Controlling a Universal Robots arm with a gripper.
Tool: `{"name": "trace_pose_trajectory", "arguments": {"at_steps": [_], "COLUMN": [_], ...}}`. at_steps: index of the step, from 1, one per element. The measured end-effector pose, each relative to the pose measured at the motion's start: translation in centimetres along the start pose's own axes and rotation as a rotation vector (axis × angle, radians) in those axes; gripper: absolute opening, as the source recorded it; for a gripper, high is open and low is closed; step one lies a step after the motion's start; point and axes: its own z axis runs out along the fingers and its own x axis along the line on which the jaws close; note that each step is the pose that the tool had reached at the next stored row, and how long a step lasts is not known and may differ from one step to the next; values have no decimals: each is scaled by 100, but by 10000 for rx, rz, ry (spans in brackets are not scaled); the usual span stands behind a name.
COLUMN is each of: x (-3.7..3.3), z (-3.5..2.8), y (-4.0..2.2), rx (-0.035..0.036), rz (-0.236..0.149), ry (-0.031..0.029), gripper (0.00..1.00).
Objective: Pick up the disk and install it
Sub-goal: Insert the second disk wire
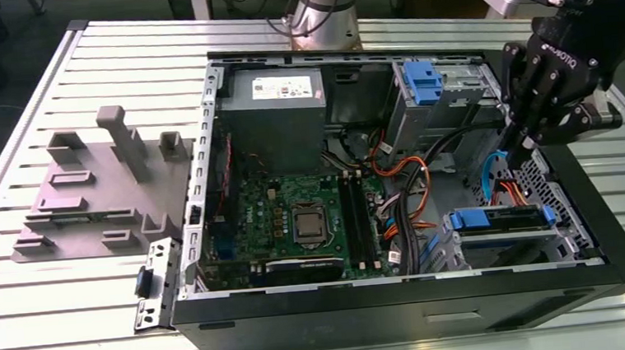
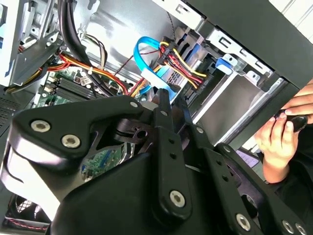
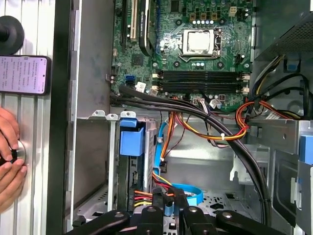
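Note:
The disk [image 1: 500, 220] lies in the drive bay at the front corner of the open computer case [image 1: 410, 300], on the exterior view's right, its blue frame along the edge. In the first wrist view the disk's blue frame [image 3: 132, 139] sits in the bay, and red, yellow and blue cables [image 3: 161, 188] run to its end. My black gripper [image 1: 518, 151] hangs above the case's right wall, behind that bay. Its fingers are slightly open with nothing between them, seen in both wrist views [image 2: 164, 98] [image 3: 170, 199]. It does not touch the disk.
The case stands on a slatted metal table [image 1: 59, 325]. It holds a motherboard [image 1: 293, 218], a grey power supply box [image 1: 274, 95] and a second drive cage with a blue latch [image 1: 421, 81]. A grey fixture [image 1: 93, 190] lies beside the case. A person's hand [image 3: 10, 161] and a phone [image 3: 24, 74] are just outside the case wall.

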Motion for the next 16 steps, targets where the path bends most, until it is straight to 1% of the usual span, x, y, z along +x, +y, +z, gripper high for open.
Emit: {"name": "trace_pose_trajectory", "arguments": {"at_steps": [2,7,11,14,16], "x": [-4,-12,-18,-23,-25], "z": [12,51,85,105,114], "y": [0,-1,-1,-2,-2], "rx": [-1,-4,0,2,2], "rz": [0,0,2,3,4], "ry": [49,211,279,350,377], "gripper": [24,24,24,24,22]}}
